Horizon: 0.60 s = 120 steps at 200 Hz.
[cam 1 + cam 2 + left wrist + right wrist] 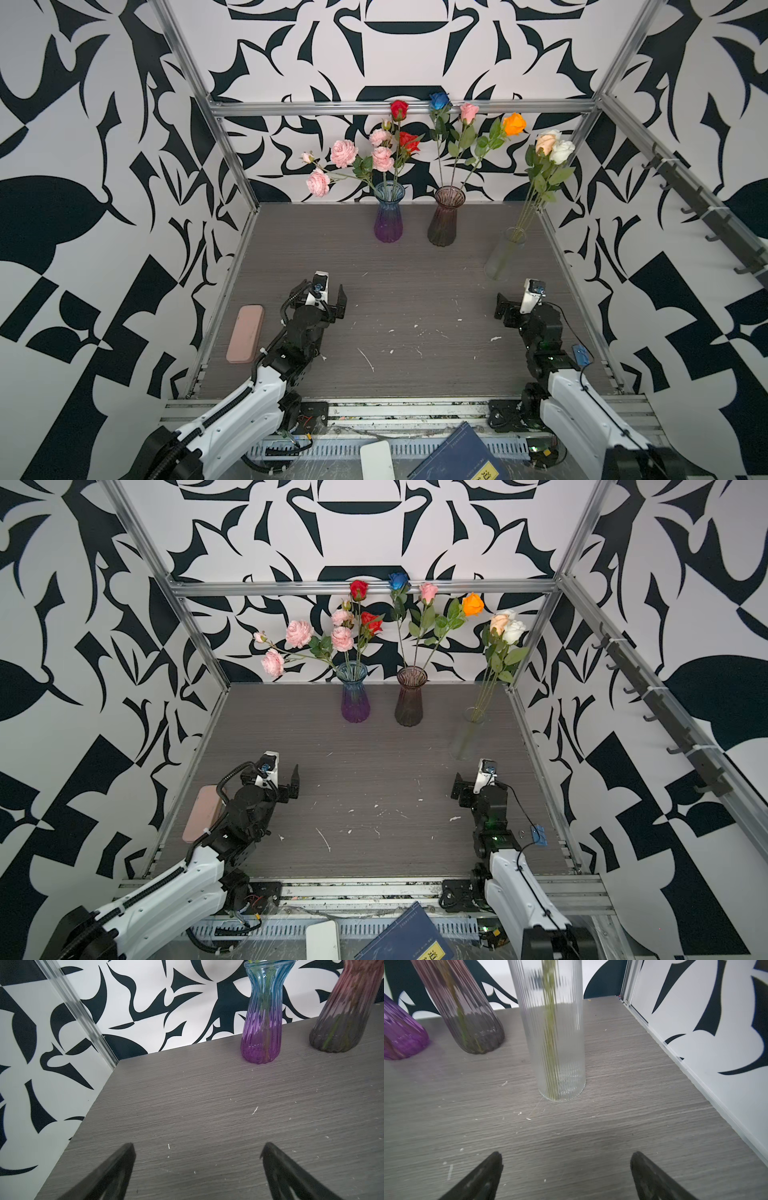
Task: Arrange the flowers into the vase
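Your left gripper (197, 1149) hovers well above the table (395, 299) with its jaws spread wide and nothing between them. Through its wrist view you look past the fingertips toward the blue-to-purple vase (262, 1022). Your right gripper (566, 1157) is spread just as wide and is also empty. It faces the clear ribbed vase (552, 1032), which stands near it but apart from it.

In both top views you can see the blooms standing in the three vases toward the far side of the table. The pink ruffled spray (344, 153) and the two red roses (400, 109) stand in the blue-to-purple vase. Just beside it is the smoky pink vase (444, 220), which holds the blue rose (439, 100), the pink rose (468, 112) and the orange rose (514, 124). The cream rose (546, 143) and the white rose (562, 151) lean together in the clear ribbed vase, which stands on the right side of the table, nearer your right arm than the other two vases.

A pink case (246, 333) lies at the table's left edge, beside your left arm.
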### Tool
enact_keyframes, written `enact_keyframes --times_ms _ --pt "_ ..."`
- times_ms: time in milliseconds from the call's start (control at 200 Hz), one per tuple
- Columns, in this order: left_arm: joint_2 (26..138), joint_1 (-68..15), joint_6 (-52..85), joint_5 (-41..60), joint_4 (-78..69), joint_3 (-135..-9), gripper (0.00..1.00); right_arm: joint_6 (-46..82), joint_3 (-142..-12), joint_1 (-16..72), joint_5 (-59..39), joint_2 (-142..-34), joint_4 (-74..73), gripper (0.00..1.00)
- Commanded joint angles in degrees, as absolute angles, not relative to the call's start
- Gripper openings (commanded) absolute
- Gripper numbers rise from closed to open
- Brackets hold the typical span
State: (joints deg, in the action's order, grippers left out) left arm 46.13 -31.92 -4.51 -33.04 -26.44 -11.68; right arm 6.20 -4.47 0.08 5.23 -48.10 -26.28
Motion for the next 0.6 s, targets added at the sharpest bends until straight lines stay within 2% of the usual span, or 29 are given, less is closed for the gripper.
enact_keyframes --times_ms 0,175,380,490,595 --pt "49.87 -31.11 -4.35 -37.04 -33.52 -12.56 0.99 3.69 -3.35 0.0 7.03 -56.42 -48.4 1.0" --pt "63.24 -30.69 -8.17 -41.48 -49.11 -13.04 0.99 4.84 -5.7 0.96 5.52 -73.43 -64.42 1.0" --pt "76.15 -29.36 -9.24 -44.75 -59.77 -14.27 1.0 2.93 -5.96 3.0 9.09 -92.33 -81.43 1.0" --pt "78.66 -29.27 -8.82 -45.84 -61.96 -13.62 0.99 2.81 -9.11 3.34 10.5 -89.72 -73.8 1.0" --pt "80.92 -28.57 -8.08 -46.31 -66.89 -12.05 0.99 3.3 -10.28 3.35 13.18 -90.35 -72.9 1.0"
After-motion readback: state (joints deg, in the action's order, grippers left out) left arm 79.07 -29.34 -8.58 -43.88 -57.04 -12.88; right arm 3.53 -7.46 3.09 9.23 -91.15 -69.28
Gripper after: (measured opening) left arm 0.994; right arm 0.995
